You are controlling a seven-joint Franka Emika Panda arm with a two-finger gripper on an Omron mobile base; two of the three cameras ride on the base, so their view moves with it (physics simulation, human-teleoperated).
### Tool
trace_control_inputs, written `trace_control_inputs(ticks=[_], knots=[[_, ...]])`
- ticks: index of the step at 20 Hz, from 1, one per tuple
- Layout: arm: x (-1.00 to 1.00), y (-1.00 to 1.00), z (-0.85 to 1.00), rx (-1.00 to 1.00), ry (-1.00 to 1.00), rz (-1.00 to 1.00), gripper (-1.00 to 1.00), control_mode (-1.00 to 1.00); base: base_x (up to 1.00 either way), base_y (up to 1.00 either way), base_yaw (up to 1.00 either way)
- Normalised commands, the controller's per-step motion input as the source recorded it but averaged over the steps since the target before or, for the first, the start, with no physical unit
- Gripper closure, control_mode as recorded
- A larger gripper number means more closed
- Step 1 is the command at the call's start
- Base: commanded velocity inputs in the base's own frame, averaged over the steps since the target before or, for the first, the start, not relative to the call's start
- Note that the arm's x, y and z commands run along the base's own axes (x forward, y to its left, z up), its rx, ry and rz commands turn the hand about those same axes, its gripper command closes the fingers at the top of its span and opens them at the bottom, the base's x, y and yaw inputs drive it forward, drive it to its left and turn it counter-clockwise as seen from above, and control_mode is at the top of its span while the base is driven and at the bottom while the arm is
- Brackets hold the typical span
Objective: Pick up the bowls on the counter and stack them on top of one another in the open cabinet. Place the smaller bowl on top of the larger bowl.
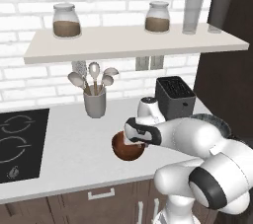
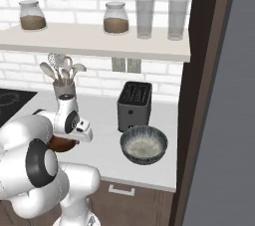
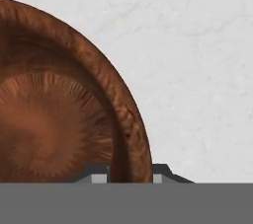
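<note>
Our fingers (image 3: pixel 131 174) clamp the rim of the smaller bowl (image 3: pixel 59 104) on the table (image 1: pixel 74 144).

We see one finger inside the rim and one outside, closed on the wall, the bowl on the table near its front edge, with bare light-grey surface around it. We count two bowls: the larger bowl (image 2: pixel 144 144) sits apart, in front of one dark toaster (image 2: pixel 134 104) and near the tall dark cabinet (image 2: pixel 209 95). One utensil cup (image 1: pixel 95 100) stands behind, and the black hob (image 1: pixel 20 141) lies farther off. On the open cabinet (image 1: pixel 133 44) above stand two jars (image 1: pixel 66 20) and two glasses (image 1: pixel 192 15), with bare board between the jars. White brick wall (image 1: pixel 29 80) behind.
</note>
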Motion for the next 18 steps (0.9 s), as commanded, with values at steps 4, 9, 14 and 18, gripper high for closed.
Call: trace_control_inputs(ticks=[4, 9, 14, 18], knots=[[0.0, -0.06, 0.31, 0.04, -0.04, -0.07, 1.0, -1.0, 0.0, 0.0, 0.0], [-0.07, -0.49, 0.61, 0.2, -0.13, -0.36, 1.0, -1.0, 0.0, 0.0, 0.0], [-0.02, -0.76, 0.45, 0.23, -0.03, -0.58, 1.0, -1.0, 0.0, 0.0, 0.0], [0.0, -0.82, 0.39, 0.18, 0.0, -0.65, 1.0, -1.0, 0.0, 0.0, 0.0]])
